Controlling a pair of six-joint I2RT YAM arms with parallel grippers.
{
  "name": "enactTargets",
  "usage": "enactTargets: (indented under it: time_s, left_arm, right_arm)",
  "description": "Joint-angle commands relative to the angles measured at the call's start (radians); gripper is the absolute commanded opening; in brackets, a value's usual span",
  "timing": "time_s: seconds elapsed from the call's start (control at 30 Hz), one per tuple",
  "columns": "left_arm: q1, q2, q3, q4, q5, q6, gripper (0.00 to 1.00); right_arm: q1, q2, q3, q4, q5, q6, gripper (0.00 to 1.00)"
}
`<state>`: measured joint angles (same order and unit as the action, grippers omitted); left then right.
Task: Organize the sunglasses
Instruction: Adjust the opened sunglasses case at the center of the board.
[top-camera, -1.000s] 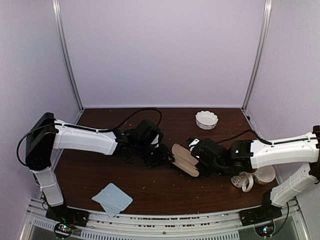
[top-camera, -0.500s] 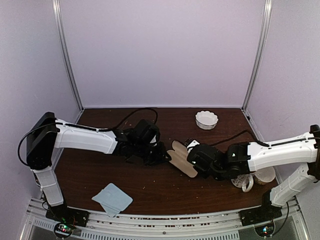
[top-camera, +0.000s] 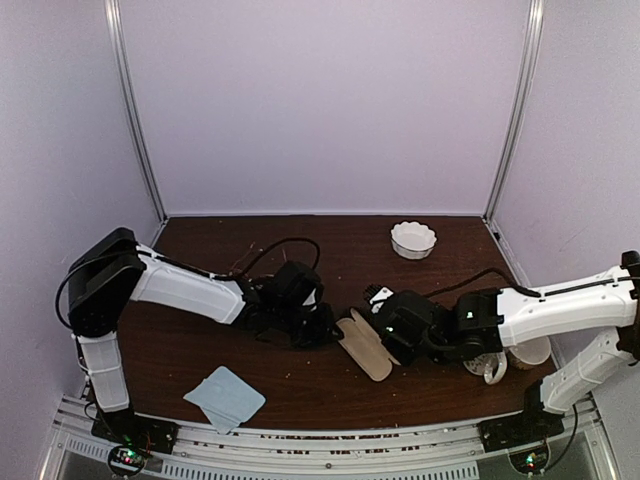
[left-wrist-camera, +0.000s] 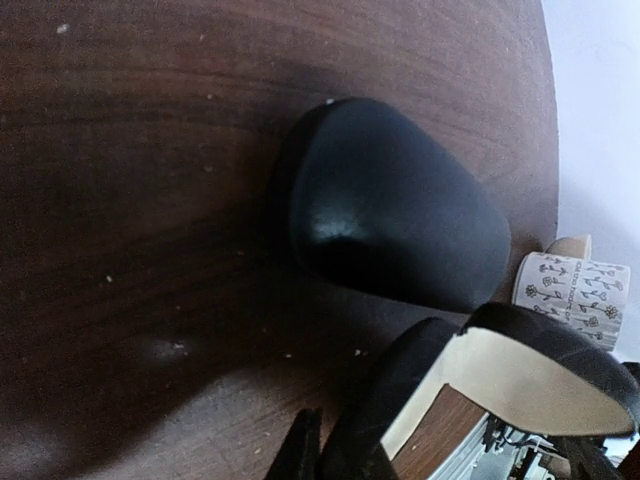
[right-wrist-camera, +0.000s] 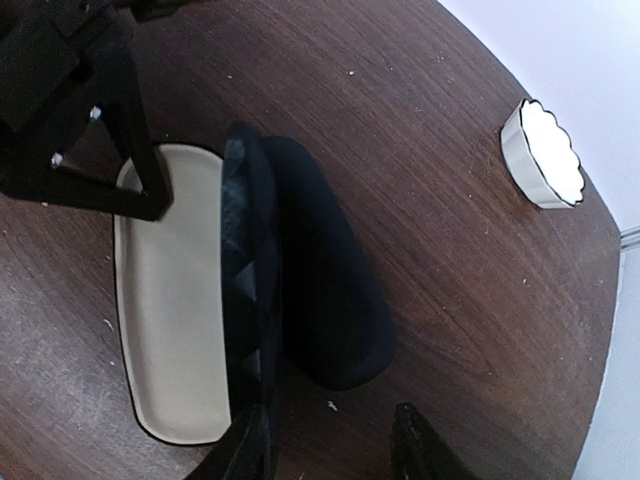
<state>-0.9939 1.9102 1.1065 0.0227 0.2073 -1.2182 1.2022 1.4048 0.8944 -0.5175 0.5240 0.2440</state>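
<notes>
Right wrist view.
A: Where are the sunglasses (right-wrist-camera: 245, 262)?
B: I cannot make out a pair inside the open glasses case (right-wrist-camera: 170, 300).
A: Pincers?
B: The right pincer (right-wrist-camera: 335, 452) is released, its jaws apart at the case's near end. The left pincer (right-wrist-camera: 150, 200) sits at the case's lid rim. I cannot tell whether it grips.
A: Handling?
B: I judge them light, thin-framed and fragile. Take hold at the bridge, never the lenses.
</notes>
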Motion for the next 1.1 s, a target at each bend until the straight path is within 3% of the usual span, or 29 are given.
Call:
enactTargets:
  time_s: [0.0,0.13,0.47,0.83,1.07]
  left_arm:
    - [-0.010,0.042,-0.029,0.114,0.024,-0.028,0.02]
    - [-0.011,0.071,-0.039,0.176,0.021,-0.076,0.02]
    - [-0.011,0.107,-0.088,0.292,-0.034,-0.220,0.04]
    - [-0.011,0.130,-0.140,0.327,-0.095,-0.305,0.11]
    - [-0.011,0.130,-0.147,0.322,-0.094,-0.306,0.28]
  right_arm:
    - [0.002,-0.060,-0.020,0.058,-0.052,0.059,0.45]
    - [0.002,-0.078,-0.026,0.076,-0.074,0.081,0.50]
    - [0.003,-0.084,-0.065,0.095,-0.096,0.104,0.50]
    - [0.003,-0.112,-0.156,0.216,-0.315,0.097,0.21]
    - [0.003,-0.037,-0.165,0.283,-0.415,0.090,0.22]
